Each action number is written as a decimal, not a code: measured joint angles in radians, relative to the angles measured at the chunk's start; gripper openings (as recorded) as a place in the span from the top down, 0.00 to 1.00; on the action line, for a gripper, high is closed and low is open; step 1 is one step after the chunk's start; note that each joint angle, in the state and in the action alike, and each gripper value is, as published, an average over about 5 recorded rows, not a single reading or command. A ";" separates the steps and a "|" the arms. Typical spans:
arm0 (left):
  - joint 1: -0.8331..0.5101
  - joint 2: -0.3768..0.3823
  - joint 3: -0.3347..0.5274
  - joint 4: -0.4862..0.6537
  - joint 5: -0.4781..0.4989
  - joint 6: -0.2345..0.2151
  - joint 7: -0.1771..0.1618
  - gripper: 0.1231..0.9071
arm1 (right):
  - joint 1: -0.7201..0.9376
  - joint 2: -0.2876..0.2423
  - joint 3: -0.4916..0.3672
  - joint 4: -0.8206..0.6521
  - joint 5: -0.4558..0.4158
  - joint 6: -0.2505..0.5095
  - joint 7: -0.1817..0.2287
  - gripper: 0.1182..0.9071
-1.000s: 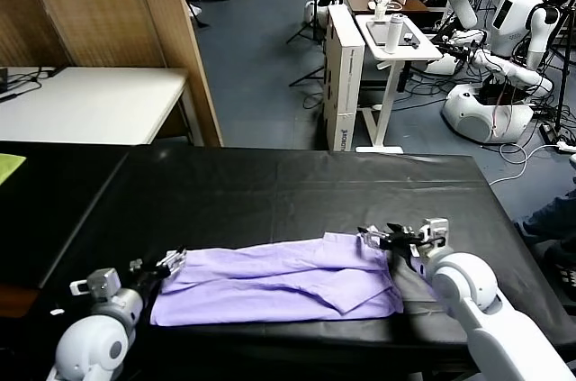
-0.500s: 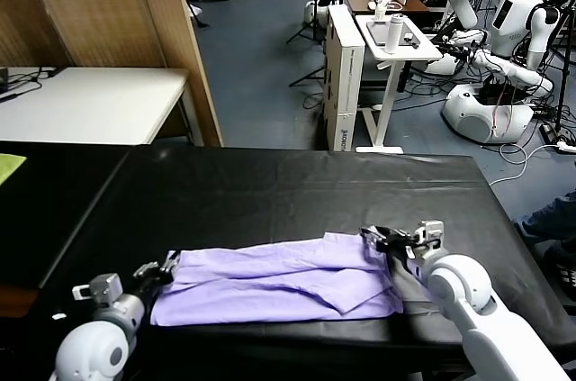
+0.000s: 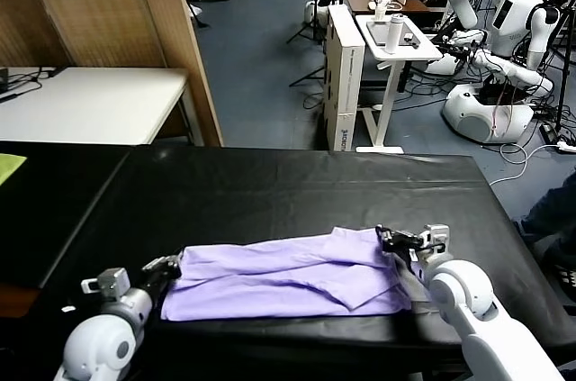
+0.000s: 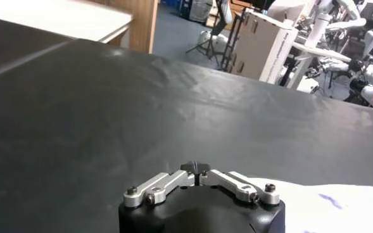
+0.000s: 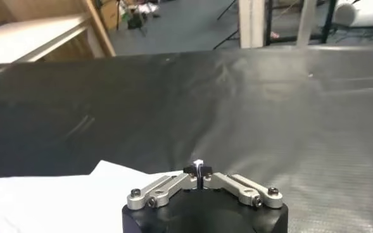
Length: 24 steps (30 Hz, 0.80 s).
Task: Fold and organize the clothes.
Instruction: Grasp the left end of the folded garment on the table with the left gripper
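The thin lavender short-sleeved T-shirt (image 3: 288, 277), partly folded, lies on the black tabletop (image 3: 270, 192) between the two jaws. The left jaws (image 3: 166, 266) and right jaws (image 3: 387, 239) are closed on its opposite far corners. Both ends should be slid evenly, keeping the fabric taut. Compared with a second earlier, both jaws are now closed and the shirt is shifted rightward.

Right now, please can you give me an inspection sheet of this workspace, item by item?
Surface: black table, bare behind the garment.
Job's things: lavender T-shirt lying flat near the front edge.
Clutter: yellow-green cloth at far left.
Grippers: left tool shut at the shirt's left end; right tool shut at its right end.
Cables: nothing seen on the table.
Surroundings: white table, other robots behind.
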 joint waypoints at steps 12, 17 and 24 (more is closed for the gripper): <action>-0.147 0.018 0.080 0.083 0.001 0.011 -0.006 0.97 | -0.012 0.059 0.053 -0.016 -0.008 0.023 0.020 0.97; -0.175 0.025 0.089 0.100 -0.001 0.010 -0.005 0.97 | -0.029 0.061 0.068 -0.001 -0.005 0.020 -0.012 0.95; -0.170 0.029 0.077 0.100 0.004 -0.001 -0.004 0.81 | -0.040 0.041 0.086 0.025 -0.004 0.052 -0.078 0.52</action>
